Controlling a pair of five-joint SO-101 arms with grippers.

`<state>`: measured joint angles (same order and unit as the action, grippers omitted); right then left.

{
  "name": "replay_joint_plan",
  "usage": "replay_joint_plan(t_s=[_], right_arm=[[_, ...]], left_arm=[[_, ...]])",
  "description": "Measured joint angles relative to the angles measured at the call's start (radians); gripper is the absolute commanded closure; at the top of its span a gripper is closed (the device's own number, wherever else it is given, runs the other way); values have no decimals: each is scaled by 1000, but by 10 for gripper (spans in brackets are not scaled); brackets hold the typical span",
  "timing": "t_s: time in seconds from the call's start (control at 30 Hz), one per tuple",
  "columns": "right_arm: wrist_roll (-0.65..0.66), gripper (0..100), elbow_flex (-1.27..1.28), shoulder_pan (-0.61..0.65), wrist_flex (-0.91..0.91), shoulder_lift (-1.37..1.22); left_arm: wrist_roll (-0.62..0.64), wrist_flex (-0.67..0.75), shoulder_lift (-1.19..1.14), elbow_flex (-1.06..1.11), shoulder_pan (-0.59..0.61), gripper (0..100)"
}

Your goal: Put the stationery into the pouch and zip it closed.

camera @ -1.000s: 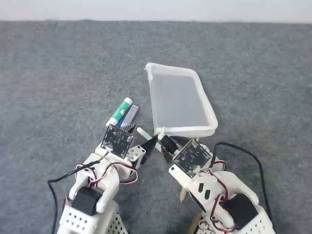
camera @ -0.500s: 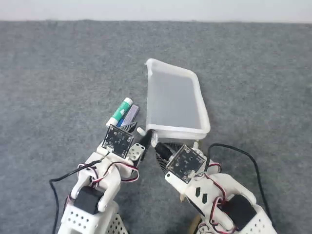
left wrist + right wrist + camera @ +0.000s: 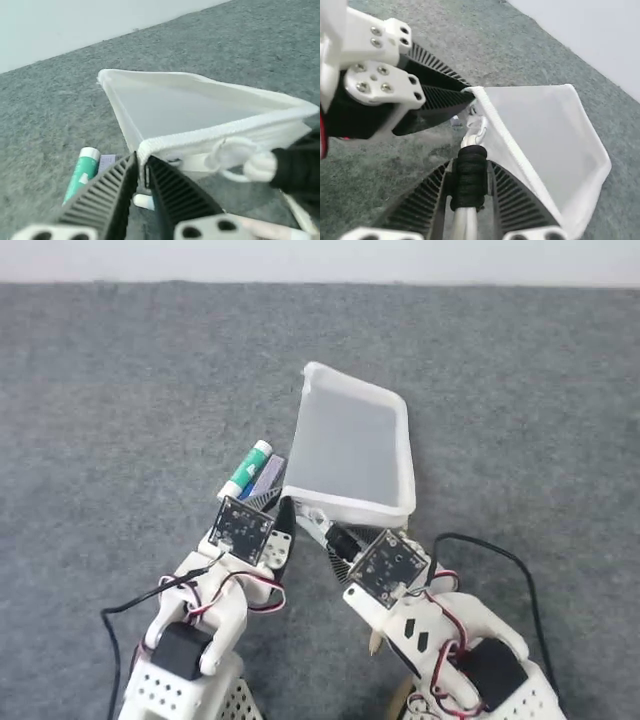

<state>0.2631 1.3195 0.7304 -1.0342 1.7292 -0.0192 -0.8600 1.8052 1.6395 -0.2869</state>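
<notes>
The white translucent pouch (image 3: 355, 455) lies mid-table, its zipper edge nearest the arms. My left gripper (image 3: 284, 512) is shut on the pouch's near-left corner (image 3: 145, 150). My right gripper (image 3: 469, 172) is shut on the black-wrapped zipper pull (image 3: 470, 167), just below the white slider and ring (image 3: 477, 127) and close to that same corner. From the left wrist view the ring (image 3: 235, 152) and the black pull (image 3: 300, 167) hang off the zipper edge. A green-and-white glue stick (image 3: 248, 468) and a purple item (image 3: 267, 477) lie on the carpet left of the pouch.
Grey carpet (image 3: 120, 390) covers the table, with open room to the left, the right and beyond the pouch. A white capped end (image 3: 144, 201) pokes out under my left gripper. A black cable (image 3: 500, 550) loops beside the right arm.
The pouch's near edge slid left and the pouch turned. My right gripper stayed in place, shut on the pull. My left gripper moved forward and closed on the corner.
</notes>
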Motion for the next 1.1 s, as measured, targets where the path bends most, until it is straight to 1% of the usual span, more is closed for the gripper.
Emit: replay_joint_plan(t_s=[0.17, 0.3, 0.4, 0.57, 0.73, 0.87, 1.03, 1.1], right_arm=[[0, 994, 0, -43, 5, 0], [0, 994, 0, -54, 8, 2], [0, 994, 0, -60, 8, 2], [0, 994, -2, -120, 23, 2], [2, 994, -2, -163, 26, 2], [25, 994, -2, -193, 26, 3], [31, 994, -2, -235, 41, 3], [31, 994, -2, -238, 43, 3]], left_arm=[[0, -55, 0, -55, 86, 989], [2, -91, 0, -83, 130, 989], [29, -92, 0, -87, 175, 989], [44, -92, 0, -110, 230, 989], [86, -92, 0, -120, 292, 989], [95, -92, 0, -129, 316, 989], [98, -92, 0, -129, 318, 983], [98, -92, 0, -129, 319, 928]])
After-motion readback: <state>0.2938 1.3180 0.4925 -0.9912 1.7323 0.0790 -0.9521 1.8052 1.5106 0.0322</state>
